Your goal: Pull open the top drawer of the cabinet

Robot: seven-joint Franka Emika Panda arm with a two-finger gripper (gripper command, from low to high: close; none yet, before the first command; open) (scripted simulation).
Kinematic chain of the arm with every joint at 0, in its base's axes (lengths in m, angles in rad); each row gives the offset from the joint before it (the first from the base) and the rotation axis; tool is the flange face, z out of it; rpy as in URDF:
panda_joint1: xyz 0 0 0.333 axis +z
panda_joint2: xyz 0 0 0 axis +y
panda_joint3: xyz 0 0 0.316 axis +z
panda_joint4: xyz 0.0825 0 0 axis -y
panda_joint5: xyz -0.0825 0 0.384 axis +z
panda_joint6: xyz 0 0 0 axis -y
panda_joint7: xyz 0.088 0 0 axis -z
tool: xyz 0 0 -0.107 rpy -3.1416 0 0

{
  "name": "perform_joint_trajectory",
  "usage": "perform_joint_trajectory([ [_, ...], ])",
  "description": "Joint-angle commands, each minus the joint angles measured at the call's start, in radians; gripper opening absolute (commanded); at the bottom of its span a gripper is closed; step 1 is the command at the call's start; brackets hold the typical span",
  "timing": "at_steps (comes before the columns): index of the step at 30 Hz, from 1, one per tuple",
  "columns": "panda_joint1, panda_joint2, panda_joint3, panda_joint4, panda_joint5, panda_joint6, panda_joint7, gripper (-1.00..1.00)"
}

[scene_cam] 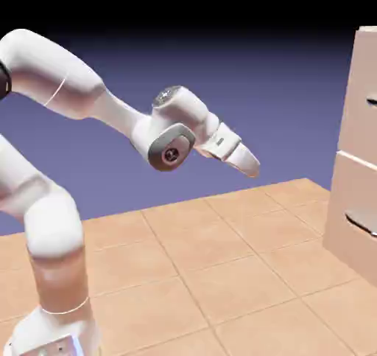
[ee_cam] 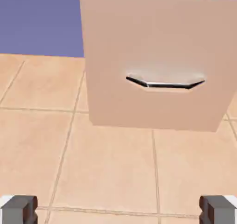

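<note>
The cabinet (scene_cam: 353, 200) stands at the exterior view's right edge, pale beige-pink and partly cut off. Its top drawer (scene_cam: 361, 74) is flush, and only the tip of its grey handle (scene_cam: 372, 102) shows. My gripper (scene_cam: 249, 163) hangs in the air well to the left of the cabinet, tilted down toward it and touching nothing. In the hand view the two grey fingertips (ee_cam: 18, 209) sit far apart at the bottom corners with only floor between them, so the gripper (ee_cam: 118, 211) is open. That view shows the lower drawer front (ee_cam: 157, 47) with its handle (ee_cam: 164, 83); the top drawer lies above its frame.
A tan tiled floor (scene_cam: 221, 273) stretches between the arm's base and the cabinet. The lower drawer's handle (scene_cam: 361, 224) shows at the right edge of the exterior view. The backdrop is plain blue-violet.
</note>
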Motion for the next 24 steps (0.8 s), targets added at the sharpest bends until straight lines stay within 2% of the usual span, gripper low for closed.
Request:
perform_joint_trajectory([
  [1,-0.008,0.013,0.008,0.02,0.044,-0.002,-0.021,0.0],
  [24,-0.202,0.316,0.183,0.474,1.044,-0.036,-0.505,0.0],
])
